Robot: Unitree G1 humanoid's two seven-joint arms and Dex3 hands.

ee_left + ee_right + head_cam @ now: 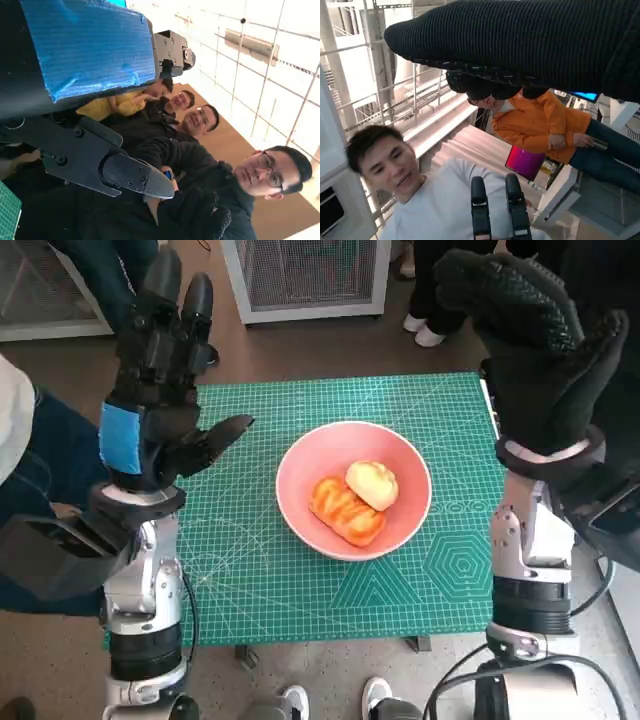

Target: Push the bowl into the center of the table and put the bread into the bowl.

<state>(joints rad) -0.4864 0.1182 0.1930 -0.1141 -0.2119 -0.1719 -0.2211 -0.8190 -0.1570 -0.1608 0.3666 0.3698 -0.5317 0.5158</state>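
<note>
Feet (330,700) of a person showed at the near edge of the head view, just in front of the counter. Both pale forearms rose on either side of the counter (440,400), which carried a green cutting mat (420,580).

The bowl (300,475), pink, stood on the mat near the middle of the counter. Two pieces of bread lay inside it, touching each other: an orange-brown piece (345,510) on the nearer side and a pale yellow bun (372,484) just behind it.

The left hand (160,405) was raised beside the counter's left edge, well apart from the bowl. Its fingers (175,300) pointed upward and were spread, and its thumb (222,435) reached toward the bowl without touching it; the hand held nothing. The left wrist view confirmed this: the blue-taped back (90,45) and a black finger (130,175) were seen against several persons (200,120), with nothing in the grasp.

The right hand (535,350), gloved, was raised beside the counter's right edge, likewise apart from the bowl. Its fingers were extended upward and the palm was empty. The right wrist view showed the glove (530,45) as a dark band, with a person in white (420,200) and a person in orange (540,125) beyond.

Farther back, a white cabinet with a mesh front (305,275) stood on the brown floor (330,345), and further legs and shoes (425,330) were visible beside it.
</note>
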